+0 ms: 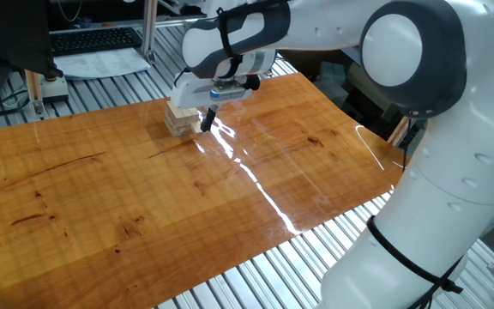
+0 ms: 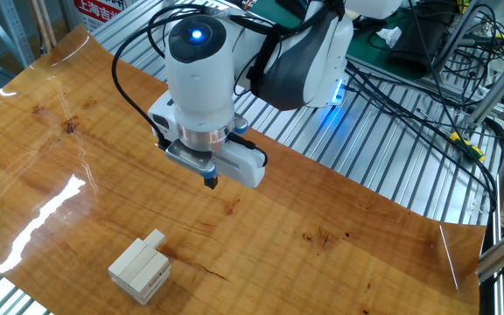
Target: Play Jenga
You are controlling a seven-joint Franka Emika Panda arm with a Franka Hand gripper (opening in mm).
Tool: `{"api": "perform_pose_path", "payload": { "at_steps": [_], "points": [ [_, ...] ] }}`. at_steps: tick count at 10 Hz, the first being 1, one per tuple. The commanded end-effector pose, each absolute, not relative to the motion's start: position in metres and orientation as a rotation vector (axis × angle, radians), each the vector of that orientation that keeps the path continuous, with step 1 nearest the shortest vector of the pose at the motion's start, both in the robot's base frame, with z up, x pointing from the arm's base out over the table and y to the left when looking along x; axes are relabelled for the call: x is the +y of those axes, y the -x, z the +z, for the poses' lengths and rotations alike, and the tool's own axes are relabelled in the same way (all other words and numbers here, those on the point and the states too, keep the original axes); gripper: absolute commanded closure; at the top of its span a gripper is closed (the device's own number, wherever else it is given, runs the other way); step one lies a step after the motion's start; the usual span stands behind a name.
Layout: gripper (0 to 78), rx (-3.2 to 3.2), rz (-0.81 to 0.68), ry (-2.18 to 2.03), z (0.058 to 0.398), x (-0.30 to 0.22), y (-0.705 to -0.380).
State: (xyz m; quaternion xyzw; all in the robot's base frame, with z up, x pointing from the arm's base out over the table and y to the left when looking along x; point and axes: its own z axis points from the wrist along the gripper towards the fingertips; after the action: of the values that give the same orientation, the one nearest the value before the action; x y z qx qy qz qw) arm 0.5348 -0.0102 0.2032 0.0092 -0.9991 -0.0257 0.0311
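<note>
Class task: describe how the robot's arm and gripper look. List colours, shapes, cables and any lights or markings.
The arm is glossy white, with rounded segments and dark grey bands at the joints. A round blue light glows on its wrist. Black cables loop beside the wrist. The gripper is a white boxy body with small dark fingers and blue touches.
</note>
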Motion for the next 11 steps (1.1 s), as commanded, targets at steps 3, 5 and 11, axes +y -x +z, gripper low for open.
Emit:
{"api": "perform_pose_path", "payload": {
  "at_steps": [3, 5, 11],
  "points": [
    [77.6, -3.085, -0.051, 0.034, 0.204, -0.01, -0.536],
    [77.6, -3.096, -0.04, 0.032, 0.205, -0.01, -0.536],
    [77.6, -3.088, 0.002, 0.043, 0.214, -0.005, -0.588]
  ]
}}
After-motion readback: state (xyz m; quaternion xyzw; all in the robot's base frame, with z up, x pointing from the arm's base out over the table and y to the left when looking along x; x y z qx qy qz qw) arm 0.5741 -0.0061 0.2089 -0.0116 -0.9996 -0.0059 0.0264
